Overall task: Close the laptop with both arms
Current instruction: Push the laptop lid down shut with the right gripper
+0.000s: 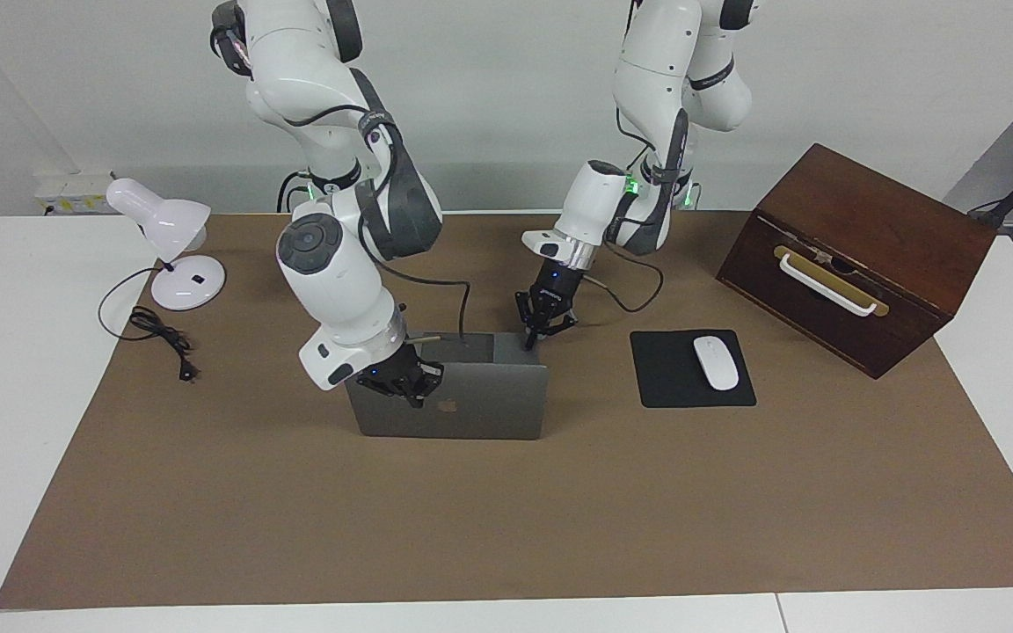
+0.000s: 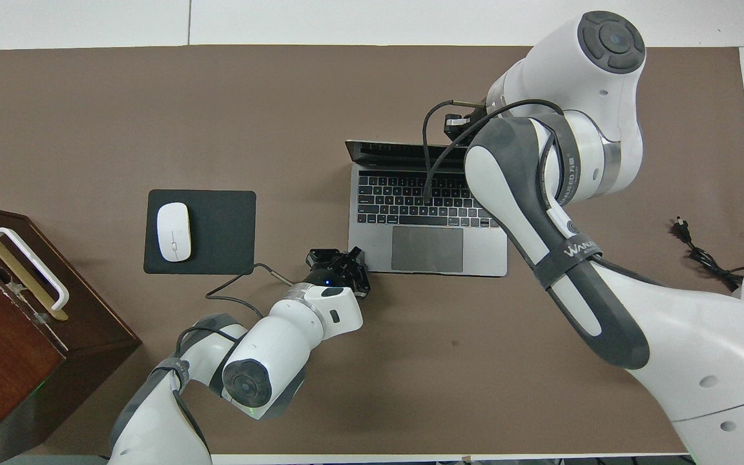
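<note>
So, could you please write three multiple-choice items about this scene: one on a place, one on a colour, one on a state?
1. Where does the white mouse lie?
A. on the black mouse pad
B. on the laptop's keyboard
C. on the wooden box

2. What colour is the desk lamp?
A. black
B. white
C. red

3. In what state is the laptop?
A. shut flat
B. open, lid raised
C. turned upside down

Right letters:
1. A, the overhead view shows the mouse resting on the pad, beside the laptop, toward the left arm's end.
2. B, its shade and round base are white.
3. B, the keyboard shows from overhead; the right gripper is at the back of the lid, and the left gripper is over the base's corner.
</note>
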`<state>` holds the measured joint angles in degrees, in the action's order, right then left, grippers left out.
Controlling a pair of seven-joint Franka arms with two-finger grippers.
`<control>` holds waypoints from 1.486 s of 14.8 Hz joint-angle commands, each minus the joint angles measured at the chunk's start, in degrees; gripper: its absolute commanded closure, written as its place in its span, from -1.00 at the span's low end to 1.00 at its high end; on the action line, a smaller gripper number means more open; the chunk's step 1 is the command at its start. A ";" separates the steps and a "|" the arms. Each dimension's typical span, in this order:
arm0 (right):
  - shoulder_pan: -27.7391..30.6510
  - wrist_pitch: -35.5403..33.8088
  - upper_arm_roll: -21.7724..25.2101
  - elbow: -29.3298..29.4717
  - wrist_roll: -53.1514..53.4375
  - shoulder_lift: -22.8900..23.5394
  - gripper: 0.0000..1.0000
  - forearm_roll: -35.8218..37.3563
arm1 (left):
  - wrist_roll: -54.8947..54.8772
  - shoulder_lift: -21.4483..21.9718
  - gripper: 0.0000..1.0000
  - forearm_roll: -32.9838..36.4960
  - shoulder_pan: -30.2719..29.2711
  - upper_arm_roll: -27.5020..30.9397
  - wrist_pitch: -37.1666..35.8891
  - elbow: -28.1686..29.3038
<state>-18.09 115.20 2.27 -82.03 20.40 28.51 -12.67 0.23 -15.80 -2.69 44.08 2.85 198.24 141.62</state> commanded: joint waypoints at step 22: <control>-0.36 8.45 -0.51 -21.85 3.33 -7.94 1.00 -9.92 | -2.25 -2.57 1.00 -0.48 2.24 1.20 2.50 6.12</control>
<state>-18.44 121.14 2.09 -99.71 22.62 22.69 -21.48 -1.29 -16.21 -2.69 44.66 3.20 202.24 143.35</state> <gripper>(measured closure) 0.991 0.991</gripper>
